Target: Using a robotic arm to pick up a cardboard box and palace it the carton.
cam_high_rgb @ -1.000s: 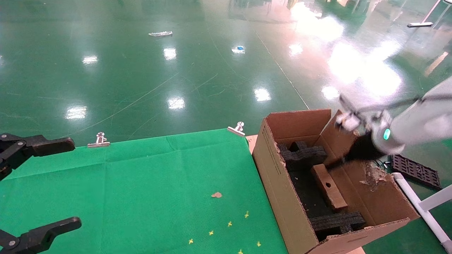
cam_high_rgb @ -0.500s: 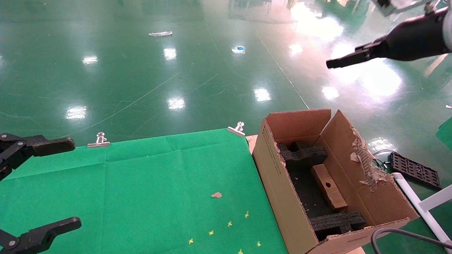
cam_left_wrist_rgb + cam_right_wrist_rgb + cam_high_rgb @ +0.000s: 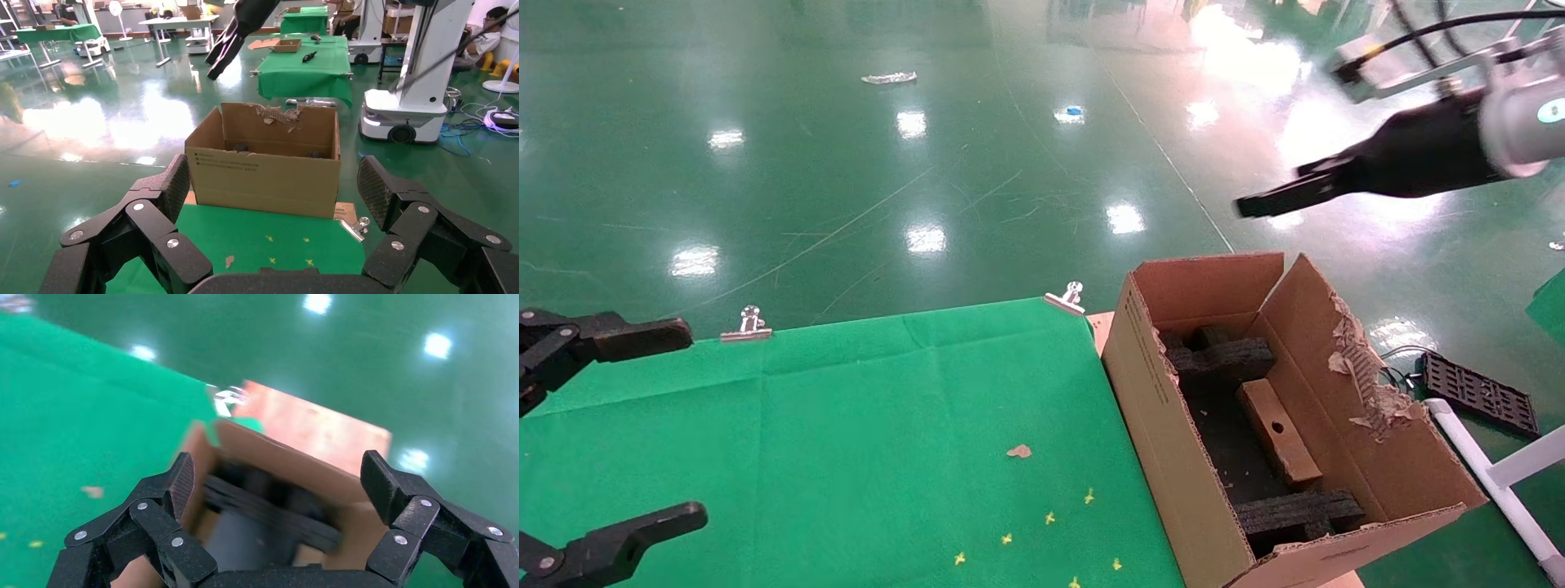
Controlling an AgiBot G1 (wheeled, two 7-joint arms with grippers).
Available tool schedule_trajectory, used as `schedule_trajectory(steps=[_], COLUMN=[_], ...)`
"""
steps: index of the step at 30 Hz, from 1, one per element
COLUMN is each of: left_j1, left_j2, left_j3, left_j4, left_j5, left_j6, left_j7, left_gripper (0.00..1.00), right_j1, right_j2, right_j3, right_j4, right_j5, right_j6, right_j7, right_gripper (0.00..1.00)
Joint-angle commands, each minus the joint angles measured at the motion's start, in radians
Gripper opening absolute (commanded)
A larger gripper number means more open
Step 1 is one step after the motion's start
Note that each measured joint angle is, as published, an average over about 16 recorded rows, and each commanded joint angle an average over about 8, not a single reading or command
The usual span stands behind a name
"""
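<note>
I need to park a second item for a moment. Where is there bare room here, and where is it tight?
The green cloth is bare between the open left gripper and the large brown carton, apart from a brown scrap. The carton is crowded: the small cardboard box lies between black foam inserts. The open right gripper is above it.

Carton [image 3: 1164, 425] top is open; entry from above is unobstructed. Inside, black foam inserts [image 3: 1222, 357] block the far and near ends, and the cardboard box [image 3: 1279, 433] lies in the channel between them. The torn right flap [image 3: 1361, 376] stands up along the right side. Green-covered table [image 3: 846, 441] left of the carton is mostly bare; clips [image 3: 1068, 299] are seen at its far edge.
</note>
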Motion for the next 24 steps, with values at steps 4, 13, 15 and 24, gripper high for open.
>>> schedule_trajectory(steps=[4,13,15,24], left_j1=[0.000,0.000,0.000,-0.001], left_j2=[0.000,0.000,0.000,0.000], left_j3=[0.000,0.001,0.001,0.001], left_j4=[0.000,0.000,0.000,0.000], left_j5=[0.000,0.000,-0.001,-0.001], left_j6=[0.000,0.000,0.000,0.000], left_j7=[0.000,0.000,0.001,0.001], left_gripper=[1.00,1.00,1.00,1.00], right_j1=[-0.093,-0.274,-0.315,-0.494], right_j2=[0.002,0.003,0.004,0.005], right_j3=[0.095,0.276,0.317,0.498], right_j4=[0.063,0.179,0.205,0.320], right_j5=[0.045,0.133,0.152,0.239], right_j6=[-0.023,-0.065,-0.074,-0.117], right_j7=[-0.041,-0.121,-0.139,-0.218], right_gripper=[1.00,1.00,1.00,1.00])
